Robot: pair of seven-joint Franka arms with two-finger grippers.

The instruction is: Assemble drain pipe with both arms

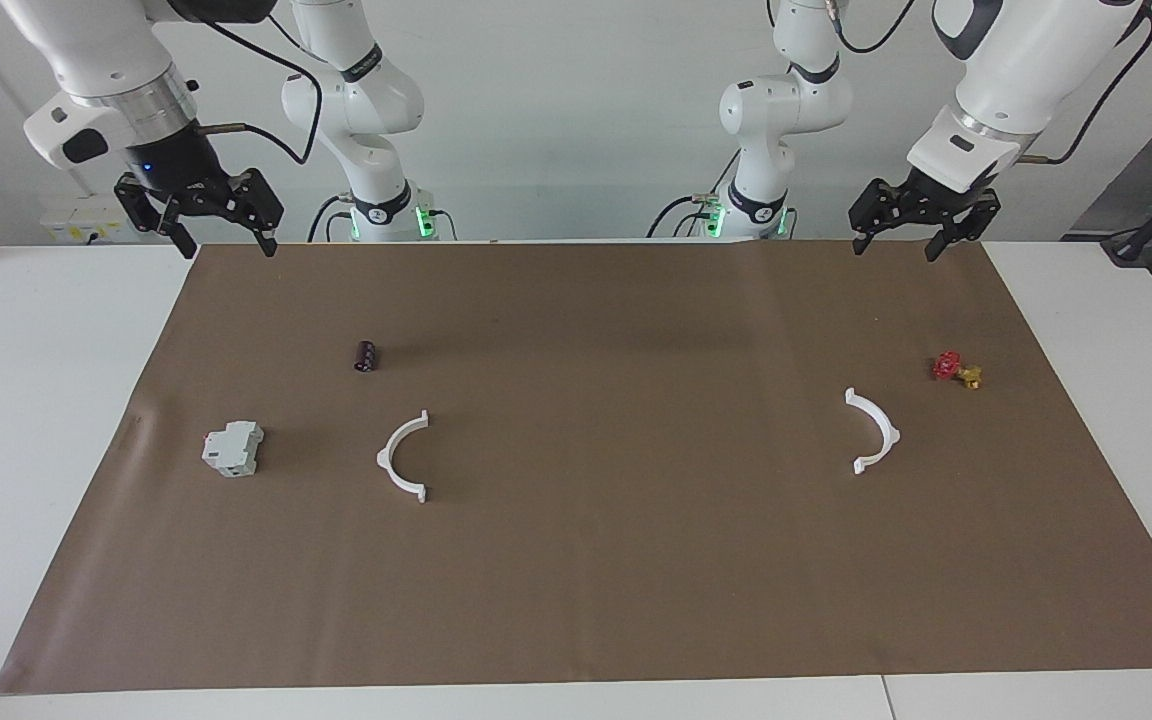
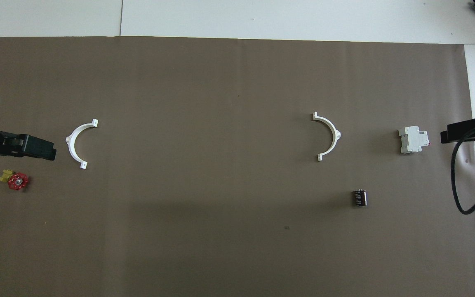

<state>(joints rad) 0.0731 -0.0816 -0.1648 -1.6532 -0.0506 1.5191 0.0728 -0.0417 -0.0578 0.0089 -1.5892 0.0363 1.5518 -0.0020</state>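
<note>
Two white half-ring pieces of the drain pipe lie flat on the brown mat, well apart, their open sides turned toward each other across the bare middle. One half-ring (image 1: 402, 456) lies toward the right arm's end of the table, the other half-ring (image 1: 874, 431) toward the left arm's end. Neither touches anything else.

The right pincer (image 1: 221, 243) hangs in the air over the mat at its own end, fingers spread and holding nothing, well apart from the half-ring on its side. The left pincer (image 1: 893, 246) hangs likewise over the mat at its end, fingers spread and empty, well apart from the other half-ring.

A light-grey boxy block (image 1: 233, 447) sits beside the right-arm half-ring, closer to that end of the table. A small dark cylinder (image 1: 366, 356) lies nearer to the robots than that half-ring. A small red-and-gold valve-like piece (image 1: 955, 369) rests near the left-arm half-ring, nearer to the robots and closer to the mat's end. The brown mat (image 1: 596, 580) covers most of the white table (image 1: 26, 420)
</note>
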